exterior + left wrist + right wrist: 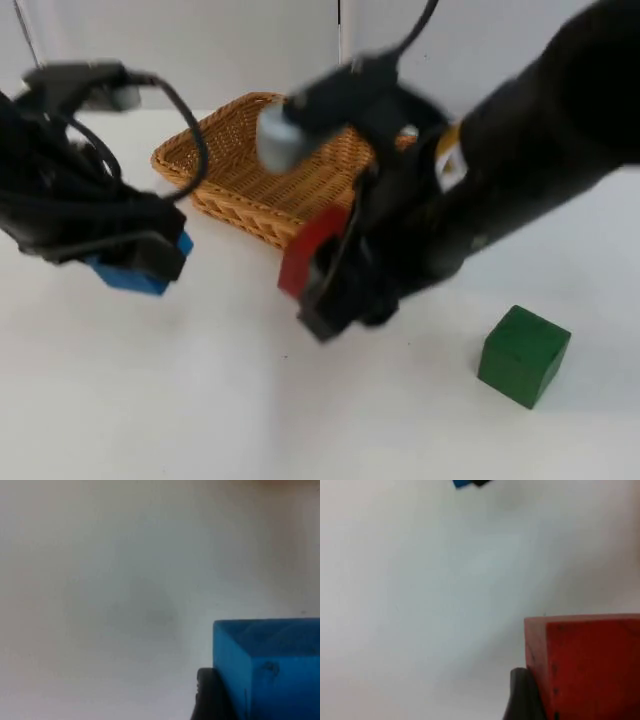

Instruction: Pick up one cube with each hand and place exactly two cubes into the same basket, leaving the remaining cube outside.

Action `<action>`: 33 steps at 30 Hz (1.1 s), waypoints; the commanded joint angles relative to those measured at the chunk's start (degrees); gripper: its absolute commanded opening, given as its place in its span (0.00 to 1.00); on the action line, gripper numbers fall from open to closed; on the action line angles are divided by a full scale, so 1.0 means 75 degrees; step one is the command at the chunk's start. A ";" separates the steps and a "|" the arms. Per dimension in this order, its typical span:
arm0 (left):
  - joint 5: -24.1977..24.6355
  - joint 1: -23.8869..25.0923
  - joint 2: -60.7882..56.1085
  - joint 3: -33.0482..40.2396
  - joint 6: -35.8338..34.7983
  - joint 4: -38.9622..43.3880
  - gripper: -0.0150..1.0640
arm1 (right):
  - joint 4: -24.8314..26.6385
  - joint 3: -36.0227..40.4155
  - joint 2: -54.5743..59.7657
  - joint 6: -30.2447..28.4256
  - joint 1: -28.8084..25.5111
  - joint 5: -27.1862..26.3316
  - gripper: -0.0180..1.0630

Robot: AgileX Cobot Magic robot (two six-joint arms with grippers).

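Green cube (523, 355) sits alone right of the basket (240, 165) — right gripper (318, 268) clutches red cube (310, 250) just in front, left gripper (140, 262) grips blue cube (135, 275) left of it.

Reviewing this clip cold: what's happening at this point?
Each arm holds a cube above the white table. The left gripper grips the blue cube; the right gripper grips the red cube, close to the woven wicker basket. Neither cube is in the basket yet. The green cube sits on the table, apart.
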 commanded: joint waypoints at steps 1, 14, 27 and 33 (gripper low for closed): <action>0.0200 -0.0040 -0.0365 0.0003 -0.0210 0.0152 0.01 | -0.0047 -0.0055 -0.0386 -0.0019 0.0036 0.0101 0.02; 0.1094 -0.0040 -0.2518 0.0003 -0.1869 0.1751 0.01 | -0.0047 -0.0055 -0.2165 -0.0049 0.0036 0.0496 0.02; 0.1273 -0.0040 -0.3106 0.0017 -0.2091 0.1823 0.01 | -0.0047 -0.0055 -0.2251 0.0001 0.0036 0.0720 0.02; 0.1221 -0.0040 -0.3106 0.0017 -0.2091 0.1823 0.01 | -0.0047 -0.0055 -0.2251 0.0025 -0.0035 0.0736 0.02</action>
